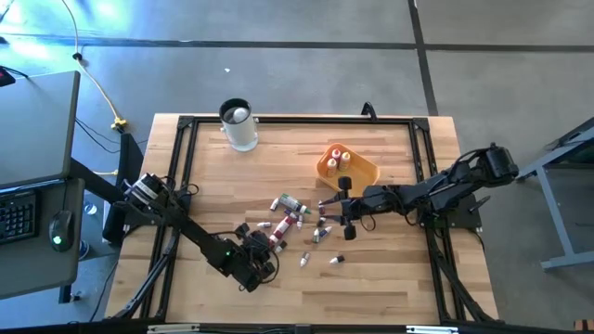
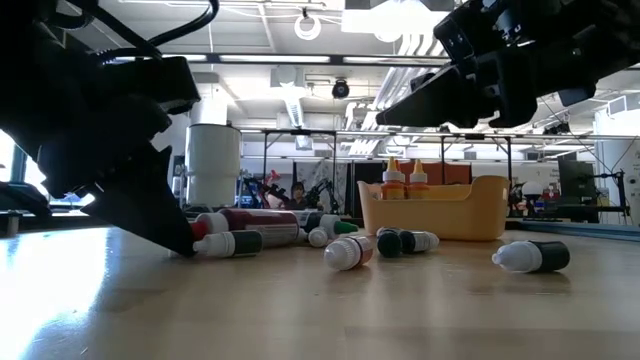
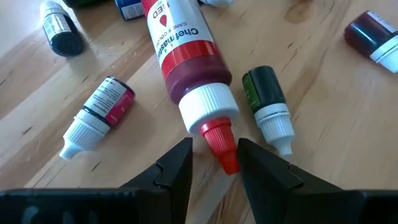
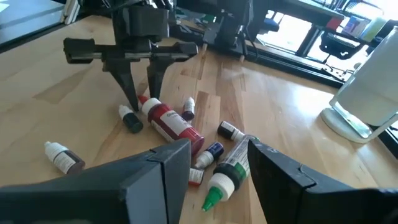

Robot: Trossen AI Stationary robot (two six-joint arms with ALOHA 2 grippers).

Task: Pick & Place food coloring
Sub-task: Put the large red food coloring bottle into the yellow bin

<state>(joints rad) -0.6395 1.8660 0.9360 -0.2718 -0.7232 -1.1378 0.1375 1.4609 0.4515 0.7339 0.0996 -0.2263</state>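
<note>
Several food coloring bottles lie on their sides mid-table. The biggest is a red bottle [image 3: 186, 56] with a white collar and a pointed red cap [image 3: 221, 140]. My left gripper [image 3: 214, 155] is open, low over the table [image 1: 271, 243], and its fingers stand on either side of that cap. Small bottles lie around it, one dark green [image 3: 264, 93] and one pink-labelled [image 3: 99, 112]. My right gripper [image 4: 217, 155] is open and hangs above the pile [image 1: 325, 211], holding nothing, over a green-capped bottle [image 4: 224, 177]. My left gripper has the red bottle's pointed cap [image 3: 227, 158] between its two fingers, coming slanting down from the table's near left. Wood shows between one finger [image 3: 180, 158] and the cap. I cannot tell whether the other finger touches it. The bottle lies on its side on the table.
An orange-yellow tray [image 1: 362, 172] at the back right holds upright bottles [image 2: 395, 178]. A tall clear cup [image 1: 238, 125] stands at the far edge. Loose bottles [image 1: 304, 260] lie toward the near edge. A dark frame [image 1: 186, 121] borders the tabletop.
</note>
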